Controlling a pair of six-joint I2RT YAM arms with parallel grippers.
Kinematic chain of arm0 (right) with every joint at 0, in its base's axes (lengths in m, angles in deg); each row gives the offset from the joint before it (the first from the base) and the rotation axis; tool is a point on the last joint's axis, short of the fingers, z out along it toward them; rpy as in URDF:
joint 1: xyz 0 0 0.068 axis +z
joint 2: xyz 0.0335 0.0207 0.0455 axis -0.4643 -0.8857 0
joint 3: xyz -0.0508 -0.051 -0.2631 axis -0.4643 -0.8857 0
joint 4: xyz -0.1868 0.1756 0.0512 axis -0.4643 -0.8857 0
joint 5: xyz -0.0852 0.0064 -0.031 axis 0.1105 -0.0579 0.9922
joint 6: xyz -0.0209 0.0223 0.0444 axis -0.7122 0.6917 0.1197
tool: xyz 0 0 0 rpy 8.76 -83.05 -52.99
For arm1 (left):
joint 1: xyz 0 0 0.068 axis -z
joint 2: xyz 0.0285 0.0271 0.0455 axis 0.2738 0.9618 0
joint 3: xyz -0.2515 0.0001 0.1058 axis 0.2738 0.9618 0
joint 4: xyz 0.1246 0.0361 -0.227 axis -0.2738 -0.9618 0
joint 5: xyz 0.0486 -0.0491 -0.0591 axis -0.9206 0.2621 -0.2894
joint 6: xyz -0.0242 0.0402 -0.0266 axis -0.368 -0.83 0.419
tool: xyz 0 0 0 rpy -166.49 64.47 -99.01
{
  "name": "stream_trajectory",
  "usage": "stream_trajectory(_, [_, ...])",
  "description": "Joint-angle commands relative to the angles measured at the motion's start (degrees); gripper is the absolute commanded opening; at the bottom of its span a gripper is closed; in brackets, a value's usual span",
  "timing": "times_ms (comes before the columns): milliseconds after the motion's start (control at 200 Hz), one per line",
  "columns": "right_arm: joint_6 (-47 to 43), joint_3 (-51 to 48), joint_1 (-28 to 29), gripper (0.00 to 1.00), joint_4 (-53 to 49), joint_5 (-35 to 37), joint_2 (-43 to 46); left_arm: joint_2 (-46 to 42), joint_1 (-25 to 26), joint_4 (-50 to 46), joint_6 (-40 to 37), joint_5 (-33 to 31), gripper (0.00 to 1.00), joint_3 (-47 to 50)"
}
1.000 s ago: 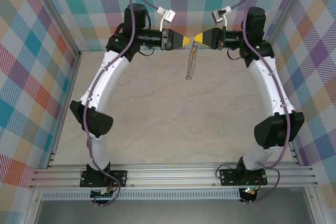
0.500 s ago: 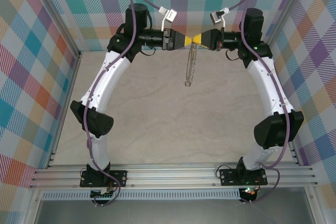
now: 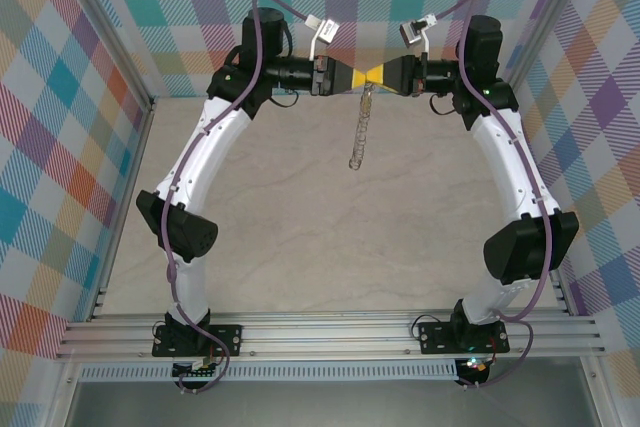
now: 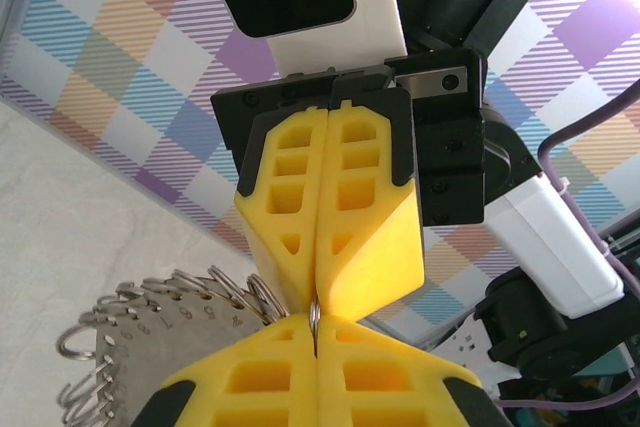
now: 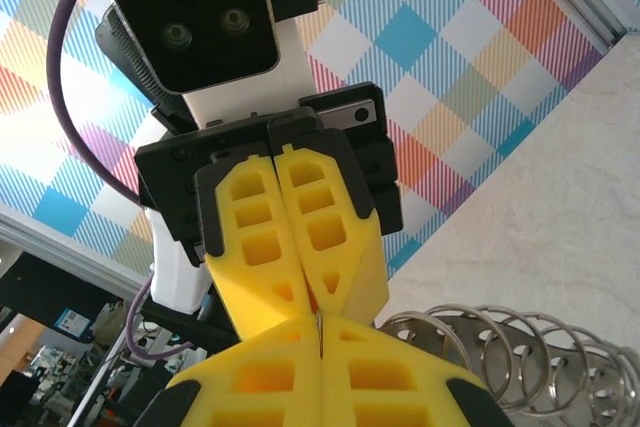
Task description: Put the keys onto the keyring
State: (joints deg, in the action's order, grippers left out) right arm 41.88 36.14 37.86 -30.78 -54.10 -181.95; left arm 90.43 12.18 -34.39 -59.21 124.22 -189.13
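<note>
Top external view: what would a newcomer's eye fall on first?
Two yellow-fingered grippers meet tip to tip at the far side of the table: the left gripper and the right gripper, both shut. From their meeting point the keyring hangs down, a grey ring lined with small loops.

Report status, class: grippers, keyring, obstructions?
Left gripper, right gripper shut, tip to tip, pinching the keyring. Keyring dangles above table. Nothing in the way.
</note>
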Motion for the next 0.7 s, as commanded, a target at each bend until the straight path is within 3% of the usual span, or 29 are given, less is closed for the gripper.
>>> stream_trajectory(0, [1.45,-0.79,0.63,0.0,2.82,0.49,0.67,0.14,1.47,2.82,-0.21,3.46,0.0,-2.09])
stream_trajectory(100, [2.35,-1.37,0.66,0.0,3.64,1.09,0.88,0.05,1.72,4.91,1.5,2.36,0.0,-1.53])
stream_trajectory(325, [3.02,-7.06,-0.06,0.3,5.93,4.99,4.47,-1.86,1.71,13.23,7.89,-3.8,0.0,2.43])
stream_trajectory(695, [6.97,-16.29,-0.26,0.35,12.74,7.19,9.96,-3.33,1.71,16.9,9.36,-6.9,0.0,4.51])
